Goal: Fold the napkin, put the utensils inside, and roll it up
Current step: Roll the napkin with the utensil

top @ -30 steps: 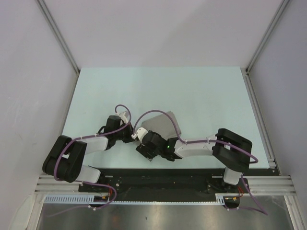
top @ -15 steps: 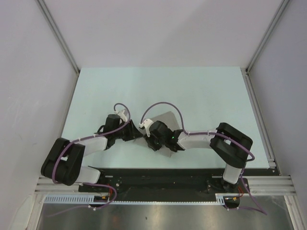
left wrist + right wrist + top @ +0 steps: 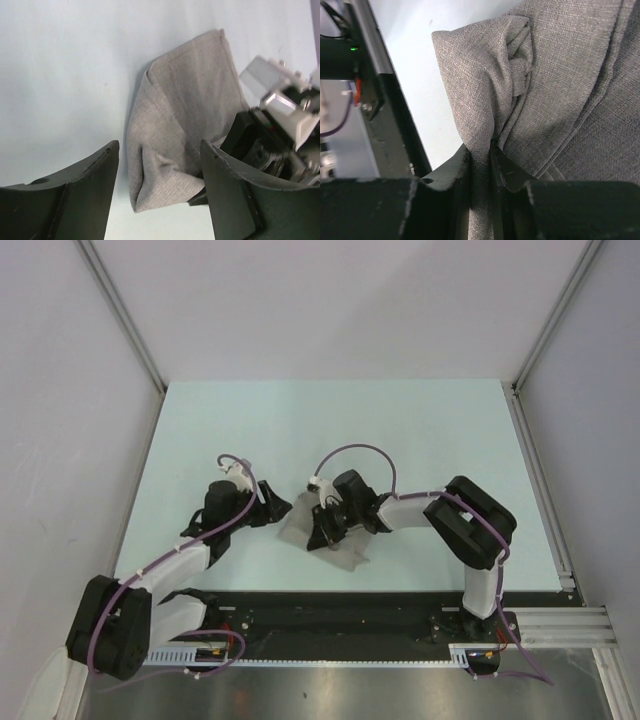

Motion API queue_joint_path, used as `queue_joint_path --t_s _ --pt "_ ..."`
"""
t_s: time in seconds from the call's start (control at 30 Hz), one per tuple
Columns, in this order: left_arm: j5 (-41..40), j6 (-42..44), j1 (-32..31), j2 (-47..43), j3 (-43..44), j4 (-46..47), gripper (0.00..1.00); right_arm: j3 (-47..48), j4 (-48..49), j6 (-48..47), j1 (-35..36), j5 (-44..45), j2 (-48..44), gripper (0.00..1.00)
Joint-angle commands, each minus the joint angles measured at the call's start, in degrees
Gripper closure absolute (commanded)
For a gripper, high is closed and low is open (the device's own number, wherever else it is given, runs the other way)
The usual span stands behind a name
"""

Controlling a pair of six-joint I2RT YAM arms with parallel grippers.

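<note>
Two pincers, one crumpled cloth

Lying mid-worktop (image 3: 420,430), towards the near edge: napkin (image 3: 297,527), light grey, matte, coarse-woven, hemmed, bunched into soft creases. Clamped on a raised fold by the right pincer (image 3: 480,150), forearm reaching leftward, wrist tipped down. Just beside the cloth's left edge, left pincer (image 3: 159,145) spread wide, gripping nothing, arm stretched forward from its base.

You have the napkin (image 3: 348,556) lying bunched on the pale table (image 3: 420,430), close to its near edge. Your right gripper (image 3: 325,533) is down on top of the cloth and hides its middle. Your left gripper (image 3: 277,508) sits just beside the cloth's left edge, pointing toward it. A purple cable (image 3: 355,448) loops above each wrist.
</note>
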Motion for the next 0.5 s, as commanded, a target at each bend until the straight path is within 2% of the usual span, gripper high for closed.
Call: queue_joint_path --t_s 0.0,0.23,0.47 --pt "1.1 1.8 0.4 0.0 -2.4 0.5 0.31 0.4 -2.5 6.2 -2.0 -12.6 4.6 0.89" --pt "2.5 1.7 0.4 -3.7 -5.6 0.6 0.34 2.5 -3.5 9.9 -6.5 -16.3 8.4 0.91" --pt "6.6 1.5 0.1 -2.7 -8.3 7.5 0.37 3.8 -4.8 10.8 -8.7 -16.6 12.2 0.92"
